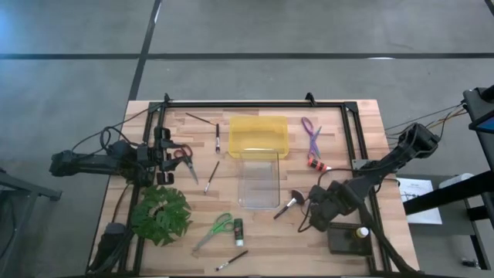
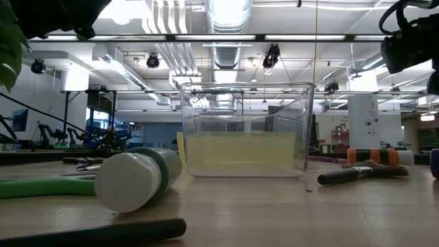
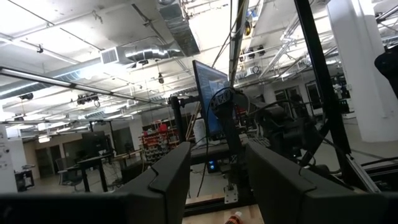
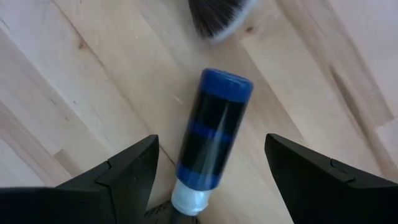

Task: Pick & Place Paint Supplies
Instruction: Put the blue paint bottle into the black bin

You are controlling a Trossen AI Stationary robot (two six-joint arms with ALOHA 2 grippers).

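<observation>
From above, the table (image 1: 255, 262) holds a clear bin (image 1: 258, 184) at its middle with a yellow bin (image 1: 258, 135) touching its far end. The left gripper (image 1: 164, 157) sits near the left edge, just beside red scissors (image 1: 183, 158), above the plant (image 1: 160, 215); it grips nothing here. The right gripper (image 1: 314, 202) hovers at the right of the clear bin, next to the broad brush (image 1: 288, 204). Purple scissors (image 1: 311, 135) and an orange bottle (image 1: 315, 164) lie right of the yellow bin. Green scissors (image 1: 214, 230) and a green bottle (image 1: 238, 228) lie near the front edge, with a thin brush (image 1: 231, 260) just in front of them. Other thin brushes (image 1: 211, 176) lie left of the bins.

At table height, the clear bin (image 2: 243, 130) stands empty in the middle, the yellow bin showing through it. The green bottle (image 2: 137, 177) lies on its side in front, white cap toward the camera, a dark brush handle (image 2: 96, 233) in front of it. The broad brush (image 2: 357, 173) and orange bottle (image 2: 374, 156) lie at the right.

The left wrist view shows its fingers (image 3: 168, 177) partly apart with only the room between them.

The right wrist view shows wide-spread fingers (image 4: 134, 168) above a blue bottle (image 4: 211, 134) lying on the wood, not touching it, with brush bristles (image 4: 217, 15) just past its end.
</observation>
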